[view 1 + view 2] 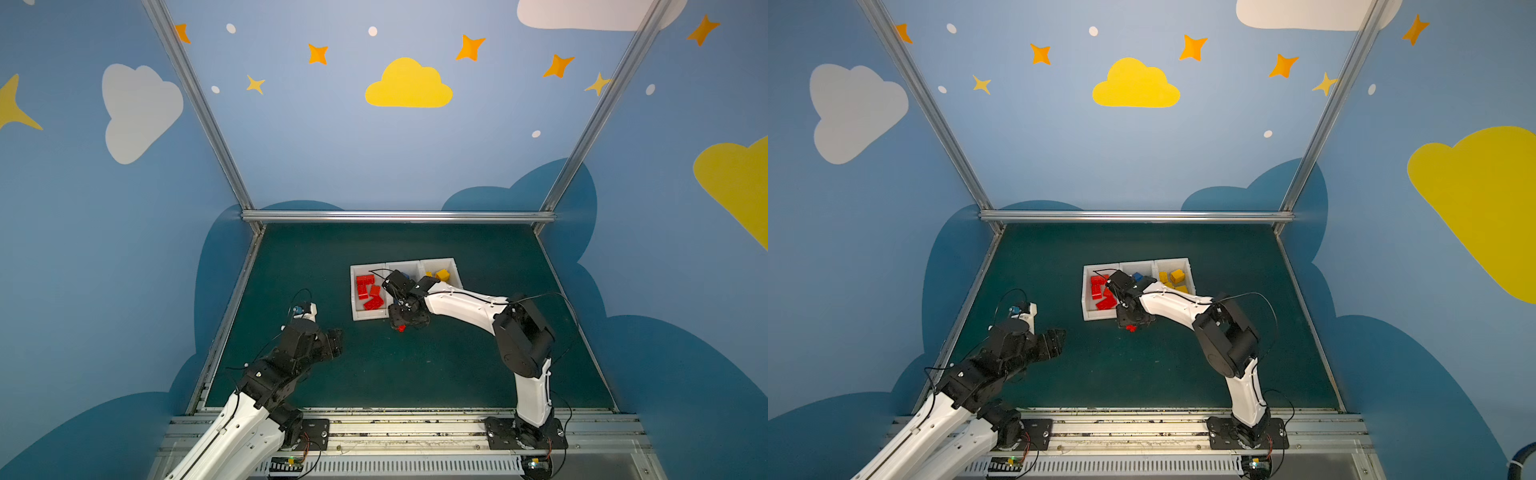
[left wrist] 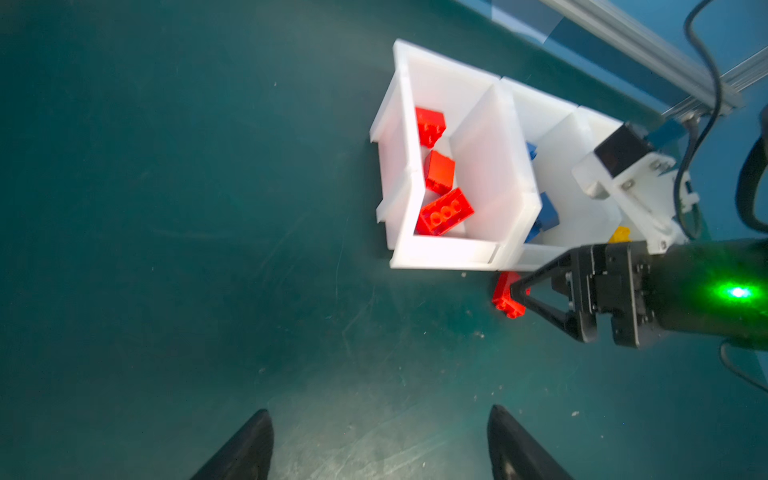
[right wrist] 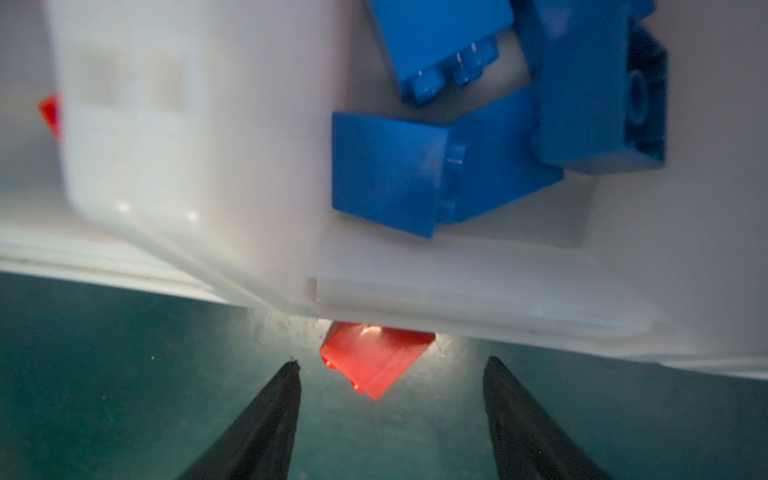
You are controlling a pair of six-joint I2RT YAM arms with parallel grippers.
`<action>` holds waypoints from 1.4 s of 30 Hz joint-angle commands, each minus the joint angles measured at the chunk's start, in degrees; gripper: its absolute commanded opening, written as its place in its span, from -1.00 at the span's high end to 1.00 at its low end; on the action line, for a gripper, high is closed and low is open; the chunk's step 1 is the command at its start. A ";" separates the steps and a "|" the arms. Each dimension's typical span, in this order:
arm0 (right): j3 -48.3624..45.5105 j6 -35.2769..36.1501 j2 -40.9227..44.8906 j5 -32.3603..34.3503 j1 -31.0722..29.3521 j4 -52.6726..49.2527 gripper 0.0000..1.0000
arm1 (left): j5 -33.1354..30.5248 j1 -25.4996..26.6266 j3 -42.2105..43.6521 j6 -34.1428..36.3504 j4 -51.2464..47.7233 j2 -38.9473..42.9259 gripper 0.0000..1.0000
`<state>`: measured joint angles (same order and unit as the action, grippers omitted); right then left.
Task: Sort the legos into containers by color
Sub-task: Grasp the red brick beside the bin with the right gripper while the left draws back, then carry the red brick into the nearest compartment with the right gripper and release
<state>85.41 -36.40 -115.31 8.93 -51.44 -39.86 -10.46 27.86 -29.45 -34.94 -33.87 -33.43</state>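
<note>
in both top views a white tray [image 1: 368, 316] with three compartments is seen on the dark green worktop [image 1: 415, 374]. red bricks [image 1: 368, 291] are gathered in its left compartment, blue bricks [image 1: 1137, 276] are glimpsed in the middle one behind the right arm, and yellow bricks [image 1: 1177, 275] are contained in the right one. a loose red brick [image 1: 401, 328] is found on the worktop just outside the tray's near wall, close to the divide between the left and middle compartments. the right hand [image 1: 405, 322] is positioned low over that brick, pointing down, while the left hand [image 1: 336, 344] is poised well apart to the left, above bare worktop. in the left wrist view the left hand's two fingers [image 2: 249, 449] are shown spread wide with nothing between them, so it is released and empty. the loose brick is shown tilted beside the tray's outer wall, with one tip of the right hand at it; whether that tip touches cannot be told. in the right wrist view the right hand's fingers [image 3: 266, 424] are seen parted, released, with nothing gripped. the loose brick is placed just ahead of the tips, between their lines, tucked partly under the tray's rim. the blue bricks are seen piled inside the compartment behind that wall.
</note>
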 commanded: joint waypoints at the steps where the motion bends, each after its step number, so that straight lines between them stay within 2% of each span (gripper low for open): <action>1: 1.87 -4.09 -2.00 3.08 -0.72 -1.17 -0.40 | 2.31 -0.17 1.36 -0.03 0.21 0.59 -0.62; 9: 2.15 -7.48 -4.09 5.28 -0.94 -2.37 -0.39 | 5.24 -0.17 2.12 0.77 2.11 -1.31 -0.61; 15: 0.44 -8.42 -3.73 4.74 -0.72 -2.54 -0.30 | 6.06 -0.17 3.16 0.53 3.41 -1.61 -0.60; 19: -2.20 -8.83 -2.41 3.90 -0.66 -0.46 -0.11 | 6.26 -0.18 3.50 0.39 3.67 -1.55 -0.59; 25: -3.34 -8.51 -1.98 2.59 -0.68 1.05 0.41 | 6.15 -0.17 3.61 0.31 3.45 -1.13 -0.58; 28: -3.83 -8.17 -1.44 2.18 -0.99 0.84 0.52 | 6.07 -0.12 3.72 0.22 3.28 -0.76 -0.58; 36: -8.03 -5.19 4.74 0.75 -5.56 0.03 0.58 | 5.28 -0.15 3.74 -0.12 2.97 0.20 -0.58; 42: -1.15 -0.15 5.95 0.46 -8.07 -2.45 0.58 | 5.01 -0.17 4.05 -0.46 3.02 0.54 -0.58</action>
<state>79.81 -39.99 -111.59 9.76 -59.29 -40.40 -4.82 27.86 -26.41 -35.07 -30.79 -33.32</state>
